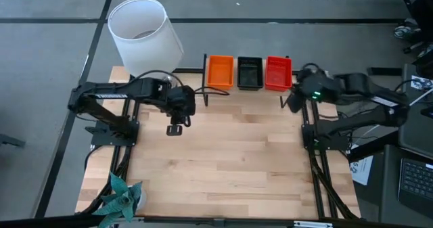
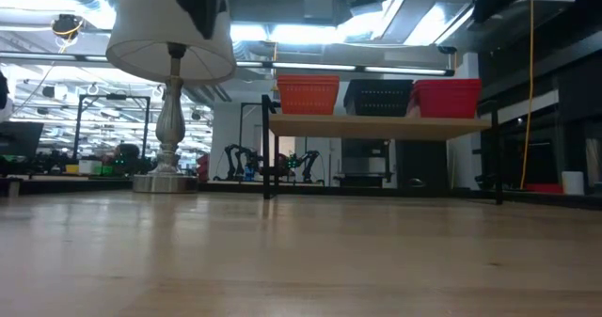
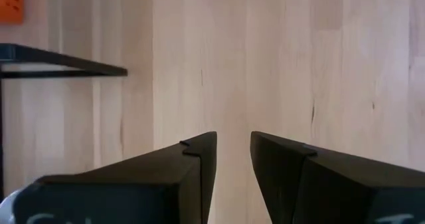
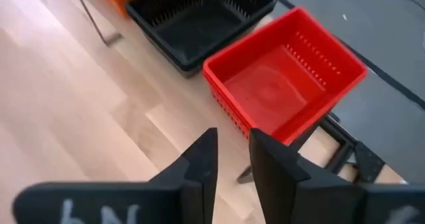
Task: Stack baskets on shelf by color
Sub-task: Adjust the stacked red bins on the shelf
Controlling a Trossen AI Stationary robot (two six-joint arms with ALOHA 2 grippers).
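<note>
At upper centre of the high view, orange [image 1: 220, 72], black [image 1: 249, 73] and red baskets [image 1: 278, 73] sat side by side on the shelf [image 2: 376, 126], long axes seemingly pointing away from me. My left gripper [image 3: 233, 159] and right gripper [image 4: 232, 154] each stood slightly parted, holding nothing.

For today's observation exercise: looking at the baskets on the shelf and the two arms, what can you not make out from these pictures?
- How many baskets sit in each stack: the high view looks straight down on the orange stack, the black stack and the red stack.
- Orange stack in the right wrist view: cut off by the edge.
- Both arms in the low view: mostly out of frame.
- The shelf top: hidden edge-on in the low view.
</note>
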